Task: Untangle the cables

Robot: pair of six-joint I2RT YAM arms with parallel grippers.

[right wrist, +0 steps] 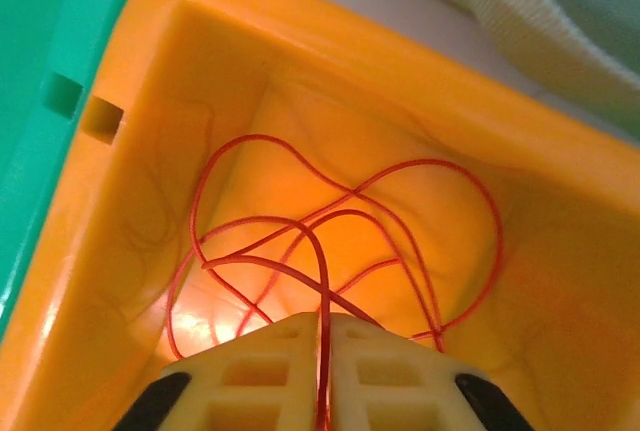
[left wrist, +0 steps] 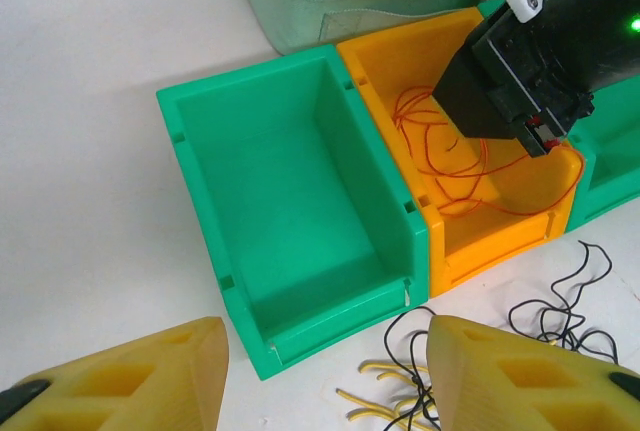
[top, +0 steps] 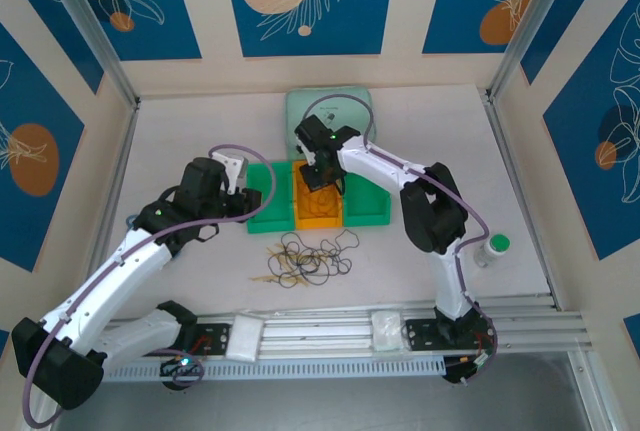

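A loose tangle of black and pale yellow cables (top: 308,256) lies on the table in front of the bins. Its black loops (left wrist: 560,303) and yellow ends (left wrist: 385,403) show beside my left fingers. Orange-red cable (right wrist: 350,219) loops inside the orange bin (right wrist: 560,251). My right gripper (right wrist: 325,323) reaches down into that bin (top: 318,213), shut on one strand of the orange-red cable that runs up between its fingertips. My left gripper (left wrist: 325,376) hangs open and holds nothing, above the table at the near end of the left green bin (left wrist: 300,191).
Three bins stand in a row: green (top: 268,199), orange, green (top: 368,201). A pale green pouch (top: 328,109) lies behind them. A white bottle with a green cap (top: 493,248) stands at the right by the right arm. The left green bin holds nothing.
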